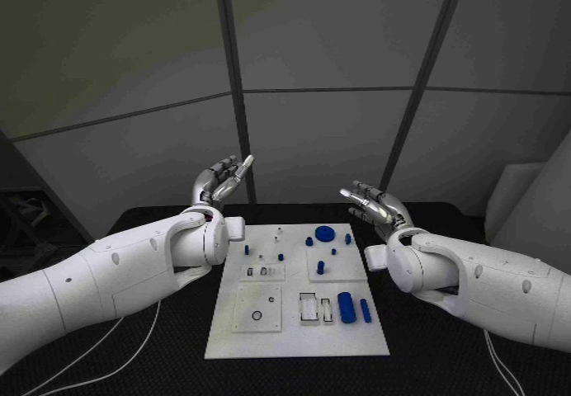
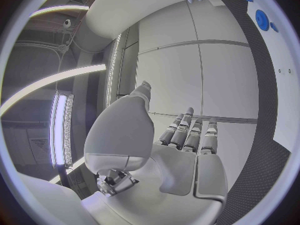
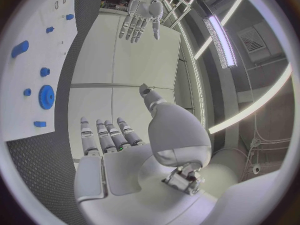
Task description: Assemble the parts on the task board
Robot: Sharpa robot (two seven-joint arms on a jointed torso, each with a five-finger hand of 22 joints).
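Standing at the near side of the desk (image 1: 143,355), I would say nothing has begun: both arms are raised and neither has touched the work. The task board (image 1: 298,338) lies flat between the two arms, below and a little nearer than both hands.

Nearest on it, on the right robot hand's side, lie a thick blue cylinder (image 1: 345,306) and a thin blue rod (image 1: 365,310) side by side, just beside some pale slots. Further up the board a few small blue pegs (image 1: 320,266) stand or lie apart from one another, and at the far end sits a round blue gear (image 1: 325,233), closer to the right robot hand than to the left.

Beyond that, the left robot hand (image 1: 221,180) is lifted above the board's far left corner, its fingers (image 2: 187,133) apart and holding nothing. The right robot hand (image 1: 375,205) hangs over the far right corner, likewise spread and empty, its fingers (image 3: 106,135) straight.

My reading is that the step in hand is choosing and reaching for a first part. The next move calls for one hand to turn palm down and descend toward a loose piece; the cylinder and rod look easiest to pinch. Which socket each piece belongs to I cannot tell from here.
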